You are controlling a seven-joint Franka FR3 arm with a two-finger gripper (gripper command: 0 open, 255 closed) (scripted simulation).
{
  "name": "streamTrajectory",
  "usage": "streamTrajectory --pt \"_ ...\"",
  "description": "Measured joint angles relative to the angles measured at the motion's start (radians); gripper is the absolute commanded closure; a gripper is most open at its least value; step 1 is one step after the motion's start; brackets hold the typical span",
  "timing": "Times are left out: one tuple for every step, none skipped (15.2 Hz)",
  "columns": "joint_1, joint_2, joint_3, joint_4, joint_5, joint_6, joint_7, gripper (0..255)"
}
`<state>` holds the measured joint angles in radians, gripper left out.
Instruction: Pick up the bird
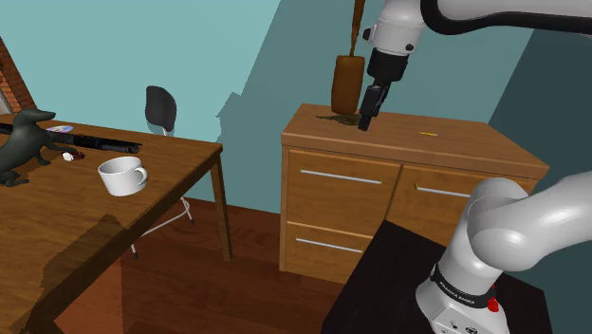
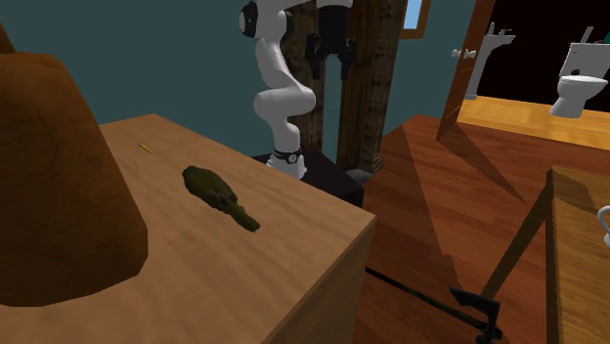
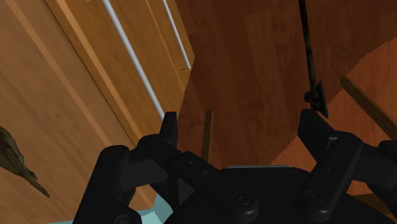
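The bird [image 2: 220, 195] is a small dark olive figure lying flat on the wooden dresser top [image 2: 274, 264], close to its front edge. It also shows as a dark patch [image 1: 334, 119] by the foot of a tall brown vase [image 1: 347, 81]. My black gripper [image 1: 366, 118] hangs open in the air with nothing between its fingers. It stands above and out past the dresser's front edge [image 2: 330, 59]. In the wrist view the gripper [image 3: 240, 127] looks down the drawer fronts to the floor, with the bird [image 3: 16, 159] off to one side.
A small yellow thing [image 1: 428, 134] lies farther along the dresser top. A wooden table [image 1: 180, 157] at the shoulder view's left bears a white mug [image 1: 122, 176], a dark dinosaur figure [image 1: 24, 142] and a long dark gun. A long dark tool [image 2: 440, 303] lies on the floor.
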<state>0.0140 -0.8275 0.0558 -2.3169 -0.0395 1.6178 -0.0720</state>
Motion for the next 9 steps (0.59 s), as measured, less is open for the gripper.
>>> streamTrajectory --pt "0.000 0.000 0.000 0.000 0.000 0.000 0.000 0" --pt "-0.002 0.011 -0.011 0.002 -0.003 0.009 -0.011 0" --pt "-0.006 0.023 -0.031 0.004 -0.008 0.021 -0.029 0" --pt "-0.010 0.040 -0.053 0.012 -0.014 0.031 -0.051 0" --pt "-0.014 0.052 -0.077 0.018 -0.019 0.038 -0.076 0" --pt "-0.018 0.072 -0.104 0.025 -0.025 0.051 -0.103 0" --pt "-0.022 0.092 -0.131 0.037 -0.030 0.060 -0.129 0" --pt "-0.024 0.114 -0.154 0.050 -0.032 0.070 -0.153 0" --pt "-0.026 0.145 -0.179 0.066 -0.033 0.085 -0.179 0"
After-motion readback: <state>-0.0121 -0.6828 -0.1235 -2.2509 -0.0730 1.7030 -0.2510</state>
